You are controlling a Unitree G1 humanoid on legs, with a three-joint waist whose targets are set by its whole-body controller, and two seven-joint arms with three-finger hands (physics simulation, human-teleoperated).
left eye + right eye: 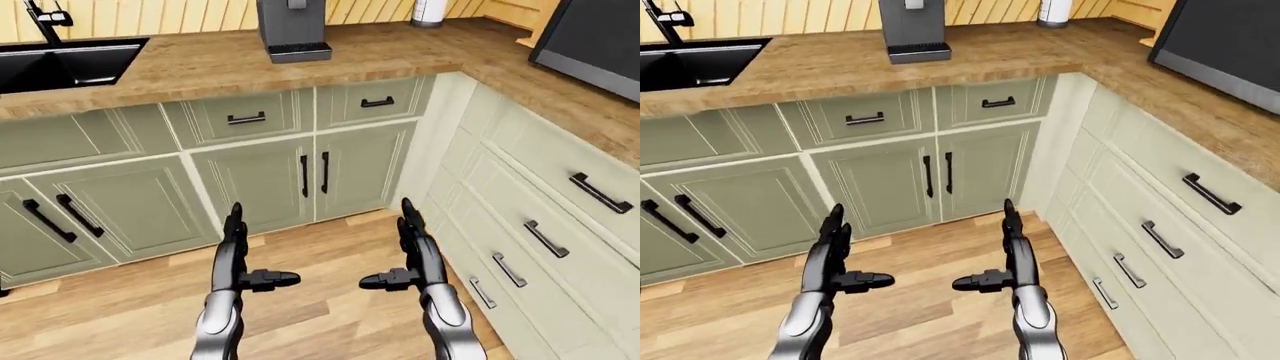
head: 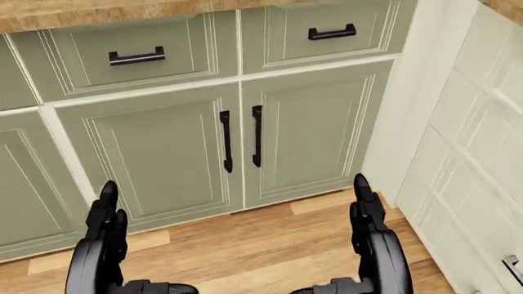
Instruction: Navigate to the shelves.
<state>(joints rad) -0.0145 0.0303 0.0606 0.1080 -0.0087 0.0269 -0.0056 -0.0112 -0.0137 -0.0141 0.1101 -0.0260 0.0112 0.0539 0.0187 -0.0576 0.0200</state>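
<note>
No shelves show in any view. I face a kitchen corner of sage green cabinets (image 1: 260, 180) under a wooden countertop (image 1: 220, 64). My left hand (image 1: 240, 259) and right hand (image 1: 405, 259) are held low over the wooden floor (image 1: 320, 300), fingers straight up and thumbs pointing inward. Both hands are open and empty.
A black sink (image 1: 65, 64) with a faucet is set in the countertop at the left. A grey coffee machine (image 1: 292, 28) stands on the countertop in the middle. A drawer bank (image 1: 540, 240) with black handles runs down the right side. A dark appliance (image 1: 595, 41) sits at the top right.
</note>
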